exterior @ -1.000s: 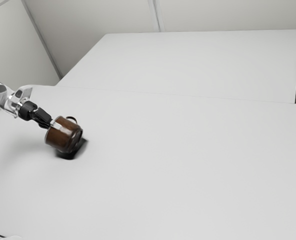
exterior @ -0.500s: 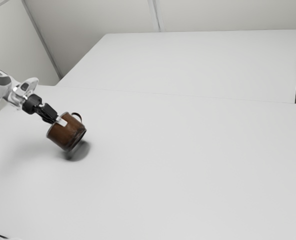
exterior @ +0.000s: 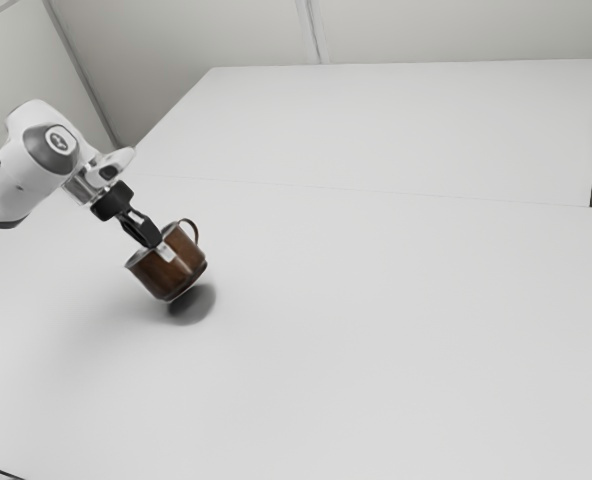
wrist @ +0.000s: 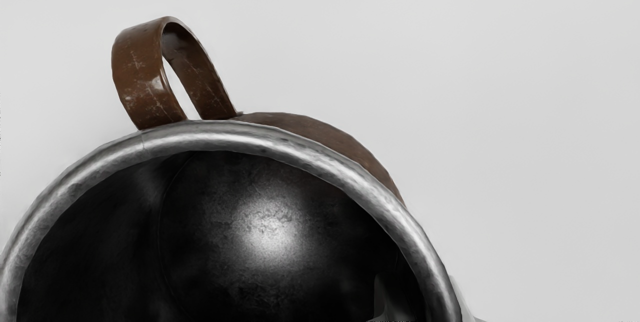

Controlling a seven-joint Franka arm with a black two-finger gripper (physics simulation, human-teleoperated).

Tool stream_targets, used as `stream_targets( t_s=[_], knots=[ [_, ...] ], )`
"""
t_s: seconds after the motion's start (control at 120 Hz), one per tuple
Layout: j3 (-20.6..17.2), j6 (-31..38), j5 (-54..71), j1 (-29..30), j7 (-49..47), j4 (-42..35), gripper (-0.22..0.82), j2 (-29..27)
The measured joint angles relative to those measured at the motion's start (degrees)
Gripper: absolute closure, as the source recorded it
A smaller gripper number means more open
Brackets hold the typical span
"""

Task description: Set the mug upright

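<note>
Clamped on the wall of the brown metal-rimmed mug [exterior: 171, 270], the black two-finger gripper [exterior: 163, 247] has one finger [wrist: 392, 309] inside the mouth and the other outside, as the wrist view shows. Beneath spreads the white table [exterior: 406, 350], with a second pale surface [exterior: 406, 125] beyond its far edge. The white arm [exterior: 26, 170] comes in from the exterior view's left and slopes down to the mug, which is short of that far edge and close to its end at the exterior view's left. The mug is tilted, its mouth toward the gripper and its base slanting down toward the exterior view's right; it seems just clear of the table, though the shadow [exterior: 198, 304] beside its base makes this hard to judge. The silvery rim [wrist: 225, 137] circles a dark interior [wrist: 270, 232] with a bright glint, and the brown strap handle [wrist: 140, 72] stands out from the side away from the arm.
</note>
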Motion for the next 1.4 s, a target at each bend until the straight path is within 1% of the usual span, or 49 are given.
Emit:
stream_targets(
  t_s=[0.208, 0.367, 0.567, 0.717, 0.908, 1.092, 1.117, 1.275, 1.333, 1.4],
  knots=[
    [-5.4, 8.7, 7.9, -0.4, -3.0, -4.9, 0.77, -3.5],
    [-8.0, 13.7, 13.5, -0.9, -6.0, -8.3, 0.77, -5.2],
    [-10.8, 19.4, 19.8, -1.5, -9.9, -12.2, 0.77, -5.4],
    [-11.8, 22.8, 23.2, -2.4, -12.3, -13.8, 0.77, -5.4],
    [-12.2, 27.6, 24.9, -3.2, -14.8, -16.0, 0.77, -5.4],
    [-12.4, 31.4, 25.4, -2.7, -16.6, -17.7, 0.77, -5.2],
    [-12.4, 31.8, 25.3, -2.5, -16.8, -17.9, 0.73, -5.2],
    [-12.6, 33.3, 24.7, -0.5, -17.3, -18.3, 0.38, -5.1],
    [-12.6, 33.7, 24.6, 0.2, -17.4, -18.3, 0.29, -5.1],
    [-12.7, 33.9, 24.4, 0.9, -17.6, -18.3, 0.21, -5.2]
  ],
)
